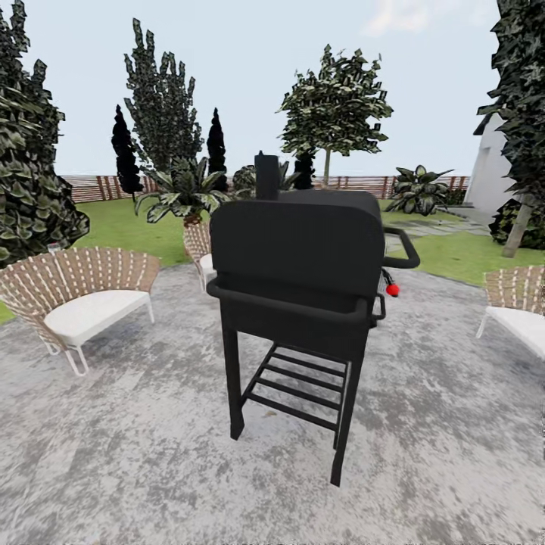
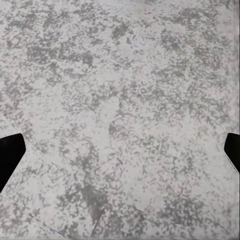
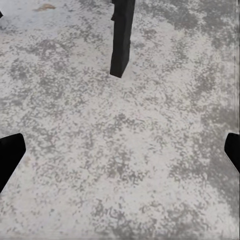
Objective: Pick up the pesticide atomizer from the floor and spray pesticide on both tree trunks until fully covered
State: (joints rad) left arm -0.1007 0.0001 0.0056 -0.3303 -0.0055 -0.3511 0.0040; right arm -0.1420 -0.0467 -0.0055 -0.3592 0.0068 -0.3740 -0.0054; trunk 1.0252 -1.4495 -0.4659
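- A black barbecue grill (image 1: 303, 265) stands at the centre of the head view on a mottled grey paved patio (image 1: 151, 454), a red knob (image 1: 392, 290) at its right side.
- Wicker chairs with white cushions sit at left (image 1: 79, 295) and at the right edge (image 1: 518, 303).
- The garden lawn (image 1: 121, 227) and slatted fence (image 1: 94, 187) lie behind, across the upper half.
- A thick, pale, leaning trunk (image 1: 518, 223) at upper right may be a task tree; foliage hides most of it.
- Left gripper (image 2: 120, 150): dark fingertips (image 2: 10, 152) spread wide at the frame edges, holding nothing, over bare paving.
- Right gripper (image 3: 120, 150): likewise spread and empty, with a black grill leg (image 3: 122, 37) at upper centre.
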